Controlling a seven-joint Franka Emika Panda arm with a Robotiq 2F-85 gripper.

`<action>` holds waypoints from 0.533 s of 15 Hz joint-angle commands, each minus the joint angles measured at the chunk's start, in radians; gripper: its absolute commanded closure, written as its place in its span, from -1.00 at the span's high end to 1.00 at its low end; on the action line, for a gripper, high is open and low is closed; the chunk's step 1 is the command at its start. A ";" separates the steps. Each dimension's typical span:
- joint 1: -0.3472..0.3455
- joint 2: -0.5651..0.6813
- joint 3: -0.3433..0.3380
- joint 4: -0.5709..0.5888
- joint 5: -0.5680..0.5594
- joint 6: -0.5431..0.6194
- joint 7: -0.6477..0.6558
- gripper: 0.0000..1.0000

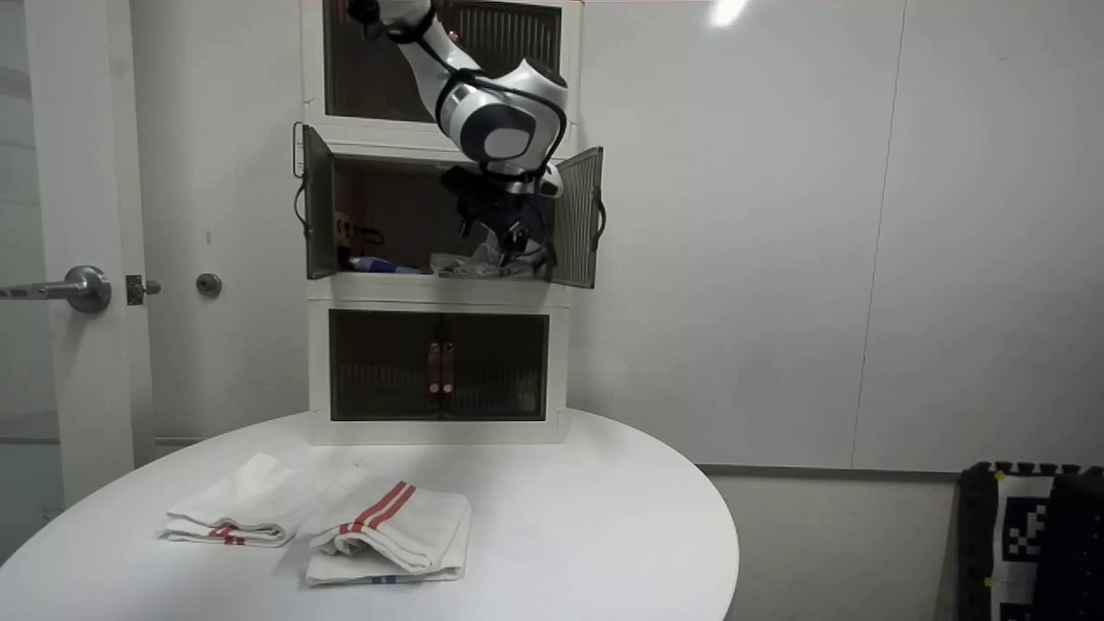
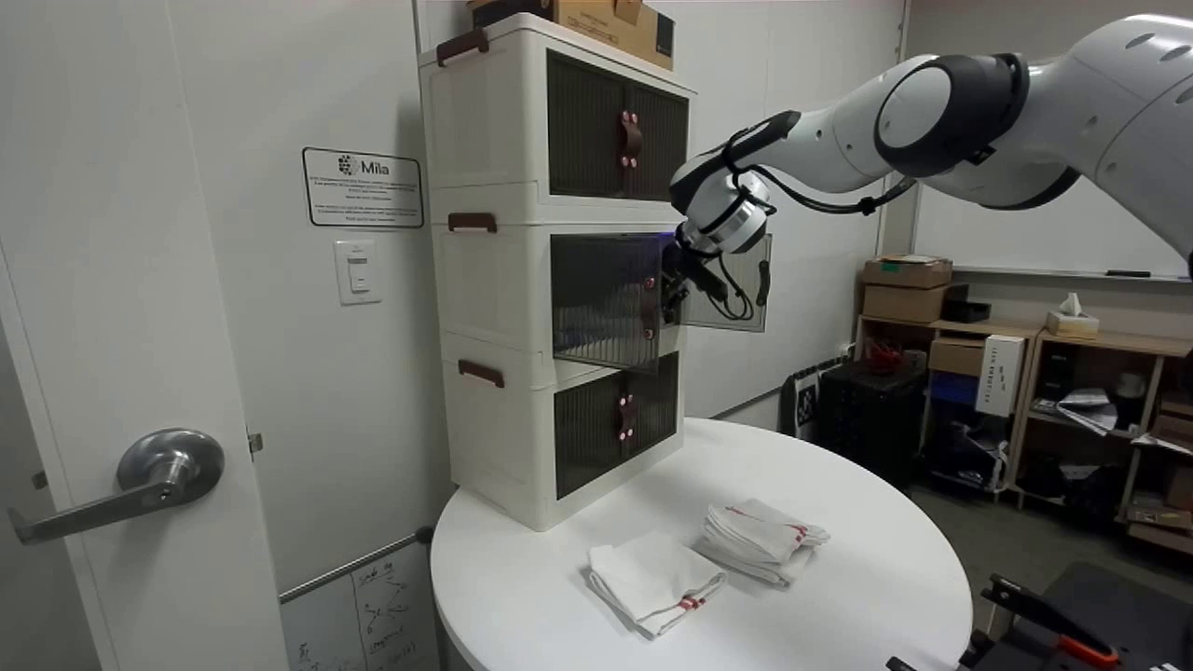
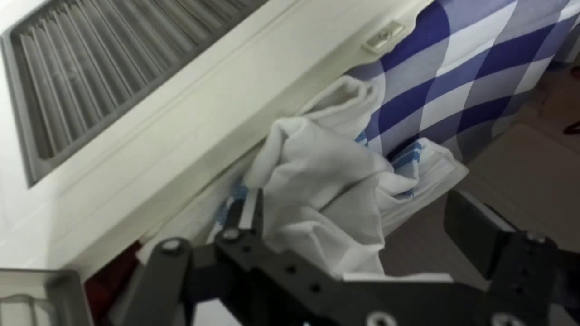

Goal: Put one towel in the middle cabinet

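Nearest, at the wrist view's lower edge, we see the gripper (image 3: 358,217), unclenched, its jaws well apart and base cut off; beyond, the towel (image 3: 317,167) lies crumpled inside the middle cabinet (image 2: 492,289), partly hidden by the gripper. At upper right, a checked cloth (image 3: 453,86) shows its pattern in this view alone. In an exterior view, behind the grey door (image 2: 606,298) at centre, we cannot make out the towel; only there appears the cardboard box (image 2: 610,26) above
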 commanded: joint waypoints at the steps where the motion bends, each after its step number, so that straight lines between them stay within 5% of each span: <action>1: -0.033 -0.160 -0.048 -0.153 -0.031 -0.169 -0.056 1.00; 8: 0.006 -0.396 -0.198 -0.345 -0.131 -0.437 -0.117 1.00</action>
